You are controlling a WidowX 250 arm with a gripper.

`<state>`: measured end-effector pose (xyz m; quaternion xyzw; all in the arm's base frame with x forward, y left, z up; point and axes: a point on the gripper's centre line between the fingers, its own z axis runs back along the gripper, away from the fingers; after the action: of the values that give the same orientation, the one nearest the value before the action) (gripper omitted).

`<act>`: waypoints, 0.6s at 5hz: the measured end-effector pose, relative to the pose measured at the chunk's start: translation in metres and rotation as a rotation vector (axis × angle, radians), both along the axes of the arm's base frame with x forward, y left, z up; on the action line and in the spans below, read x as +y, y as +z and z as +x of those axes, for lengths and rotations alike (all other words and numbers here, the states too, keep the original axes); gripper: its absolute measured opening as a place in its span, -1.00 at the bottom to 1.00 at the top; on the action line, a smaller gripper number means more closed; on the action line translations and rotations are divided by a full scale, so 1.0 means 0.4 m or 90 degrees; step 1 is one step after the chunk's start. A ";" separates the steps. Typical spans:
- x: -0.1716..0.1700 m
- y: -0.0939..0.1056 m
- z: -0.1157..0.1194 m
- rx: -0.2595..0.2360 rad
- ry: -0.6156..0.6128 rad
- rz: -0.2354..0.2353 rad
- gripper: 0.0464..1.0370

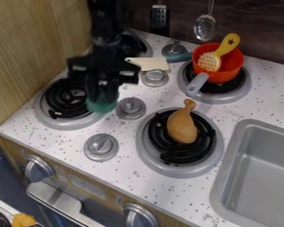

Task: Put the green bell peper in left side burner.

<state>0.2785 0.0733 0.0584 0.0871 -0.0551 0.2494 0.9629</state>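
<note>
The black gripper [101,88] hangs down at the upper left, over the right edge of the left burner [46,111]. It is shut on the green bell pepper [101,105], whose lower part shows below the fingers; the fingers hide its upper part. The pepper overlaps the right rim of the burner in view. Whether it touches the burner or hangs just above it, I cannot tell.
A drumstick [182,126] lies on the front burner. An orange pot [227,66] with a yellow masher [228,44] stands on the back right burner. A knife [149,63] lies behind the knobs [131,107]. The sink [260,168] is at the right.
</note>
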 end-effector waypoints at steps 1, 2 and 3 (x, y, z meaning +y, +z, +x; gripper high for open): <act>0.010 -0.031 -0.007 0.020 -0.003 -0.027 -0.44; 0.014 -0.061 -0.025 0.031 -0.010 -0.043 -0.44; 0.011 -0.075 -0.031 0.032 -0.014 -0.055 -0.44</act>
<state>0.2663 0.0779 0.0283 0.0513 -0.0209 0.2390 0.9694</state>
